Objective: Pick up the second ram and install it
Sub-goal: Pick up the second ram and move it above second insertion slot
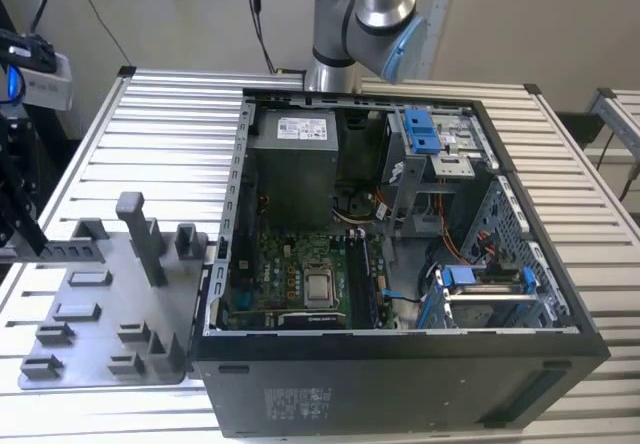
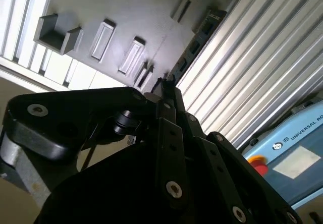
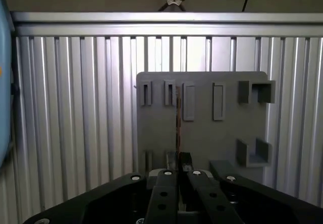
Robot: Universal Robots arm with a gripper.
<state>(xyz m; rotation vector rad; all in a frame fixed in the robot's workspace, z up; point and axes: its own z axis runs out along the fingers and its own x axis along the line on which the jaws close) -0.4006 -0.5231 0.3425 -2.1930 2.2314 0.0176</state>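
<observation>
Closed on the second ram [image 3: 177, 125], the gripper [image 3: 180, 171] has its black fingers [image 3: 165, 183] drawn together, with the thin stick pinched between them. In the first wrist view the stick shows edge-on. It is a fine line running out from the fingertips, in line with one pair of slots in the grey holder [image 3: 212, 138] below.

In the second wrist view its flat side shows as a dark strip with square chips, reaching away from the fingertips. Any label on it is too small to make out.

In the exterior view the gripper stands at the exterior view's left edge and holds the ram level, gripped about midway. The stick runs left to right against the holder's far left corner, with one end past the holder's left edge.

Upright pegs and low brackets stand on the holder. It lies on the slatted metal table [image 1: 170, 114], just beside the left wall of the open PC case [image 1: 400, 389].

Inside the case a green motherboard [image 1: 290, 264] lies near left. A grey power supply [image 1: 295, 164] with a pale printed label sits far left, and blue plastic clips [image 1: 422, 129] sit to the right. Pale print on the case's near outer wall is too small to read.

The arm [image 1: 365, 9] rises beyond the case's far wall. A blue pendant [image 2: 295, 133] with white lettering and a red button lies past the table's edge in the second wrist view.
</observation>
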